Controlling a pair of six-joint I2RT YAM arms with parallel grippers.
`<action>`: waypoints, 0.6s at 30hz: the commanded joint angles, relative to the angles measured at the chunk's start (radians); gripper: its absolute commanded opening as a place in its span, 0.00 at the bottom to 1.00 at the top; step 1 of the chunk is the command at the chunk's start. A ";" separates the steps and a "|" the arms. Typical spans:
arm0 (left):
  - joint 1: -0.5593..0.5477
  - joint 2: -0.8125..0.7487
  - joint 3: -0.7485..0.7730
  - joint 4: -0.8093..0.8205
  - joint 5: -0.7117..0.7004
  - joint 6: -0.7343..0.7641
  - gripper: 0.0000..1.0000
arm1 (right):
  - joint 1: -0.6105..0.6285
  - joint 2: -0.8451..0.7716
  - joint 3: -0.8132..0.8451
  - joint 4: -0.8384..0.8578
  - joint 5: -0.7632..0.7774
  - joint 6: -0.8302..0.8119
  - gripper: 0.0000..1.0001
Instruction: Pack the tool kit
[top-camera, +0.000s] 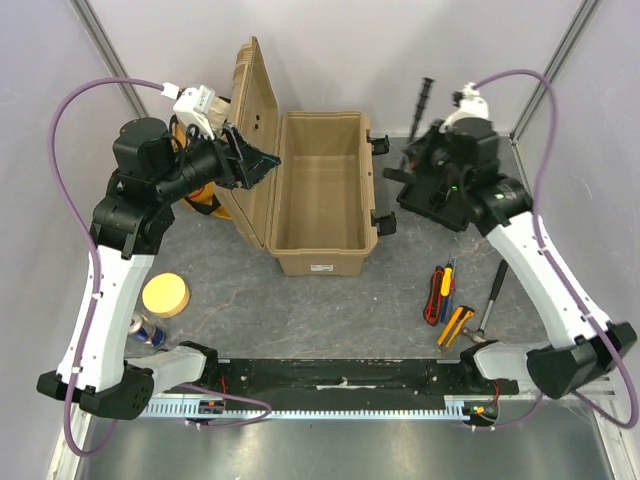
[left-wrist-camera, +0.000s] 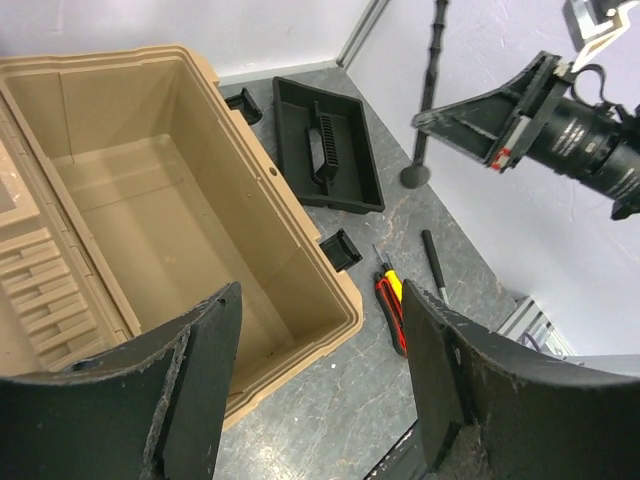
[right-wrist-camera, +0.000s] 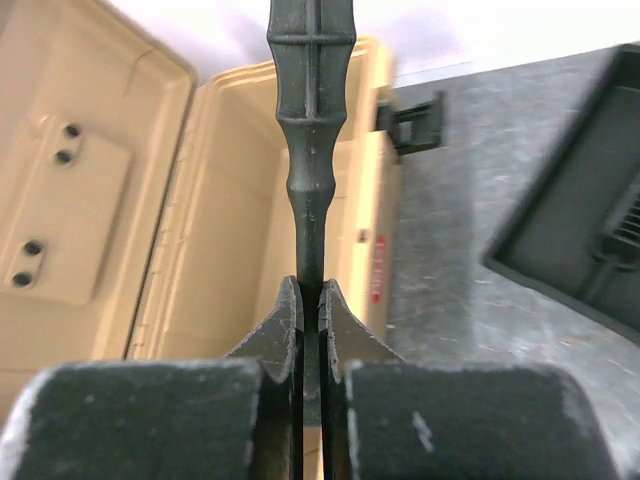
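From above, the tan toolbox (top-camera: 320, 190) stands open in the middle of the table (top-camera: 300, 310), its lid (top-camera: 255, 140) raised on the left. The left end effector (top-camera: 252, 162) hovers beside the lid, released, holding nothing. At the far right, the right end effector (top-camera: 428, 140) is clenched on a black ribbed tool (top-camera: 424, 100) above the black tray (top-camera: 420, 195). Small hand tools (top-camera: 442, 292) lie on the table at the near right.

The left wrist view shows that end effector's spread fingers (left-wrist-camera: 190, 380) over the toolbox's rim, with the tray just right of the box.

The right wrist view shows the other pair of fingers pinching the tool's shaft.
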 joint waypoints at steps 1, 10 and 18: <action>0.003 -0.004 -0.004 -0.033 -0.052 -0.019 0.71 | 0.170 0.121 0.084 0.134 0.074 -0.021 0.00; 0.003 -0.018 -0.020 -0.033 -0.067 -0.016 0.71 | 0.400 0.497 0.248 0.082 0.273 0.018 0.00; 0.003 -0.027 -0.024 -0.031 -0.063 -0.005 0.71 | 0.437 0.753 0.366 0.017 0.263 0.139 0.00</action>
